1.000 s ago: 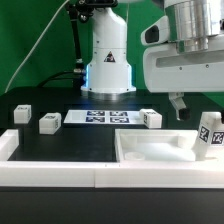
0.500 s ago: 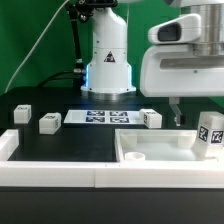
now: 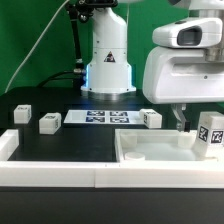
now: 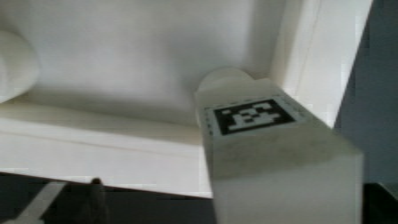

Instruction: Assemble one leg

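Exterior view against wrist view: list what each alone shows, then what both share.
Exterior view only: the marker board, three small blocks on the table, and the arm's base. Wrist view only: one tag of the leg close enough to read its pattern. Both: the leg at the white tray-like part.

The leg (image 3: 211,134) is cut by the exterior view's right edge, and the gripper (image 3: 181,122) shows only one finger beneath the white housing (image 3: 185,75), its opening unreadable

No words are legible; a warning triangle (image 3: 108,68) marks the arm's base (image 3: 122,82).
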Robot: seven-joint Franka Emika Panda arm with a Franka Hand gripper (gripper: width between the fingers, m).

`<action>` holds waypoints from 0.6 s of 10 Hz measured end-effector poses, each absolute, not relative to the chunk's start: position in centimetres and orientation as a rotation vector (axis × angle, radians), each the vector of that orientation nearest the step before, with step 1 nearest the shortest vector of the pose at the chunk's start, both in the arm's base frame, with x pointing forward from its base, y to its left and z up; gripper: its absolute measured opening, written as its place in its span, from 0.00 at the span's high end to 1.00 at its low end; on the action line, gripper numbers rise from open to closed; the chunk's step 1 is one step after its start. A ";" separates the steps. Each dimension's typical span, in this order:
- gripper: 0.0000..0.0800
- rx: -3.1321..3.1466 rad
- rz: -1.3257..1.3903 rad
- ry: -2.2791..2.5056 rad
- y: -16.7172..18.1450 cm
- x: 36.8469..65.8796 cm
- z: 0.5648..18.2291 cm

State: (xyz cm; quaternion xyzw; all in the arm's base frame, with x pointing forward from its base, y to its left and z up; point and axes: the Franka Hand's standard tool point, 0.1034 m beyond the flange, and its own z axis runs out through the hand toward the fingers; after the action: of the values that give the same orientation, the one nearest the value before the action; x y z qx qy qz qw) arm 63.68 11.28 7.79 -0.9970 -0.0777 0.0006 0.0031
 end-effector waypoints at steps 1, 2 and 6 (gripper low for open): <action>0.22 -3.126 0.002 -0.244 11.3 63.7 7.8; 0.45 -3.126 0.002 -0.244 11.3 63.7 7.8; 0.64 -3.129 0.003 -0.124 11.3 63.7 7.8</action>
State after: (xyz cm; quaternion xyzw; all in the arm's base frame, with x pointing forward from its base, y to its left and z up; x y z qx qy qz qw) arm 63.67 11.33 7.78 -0.9992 -0.0396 0.0010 0.0051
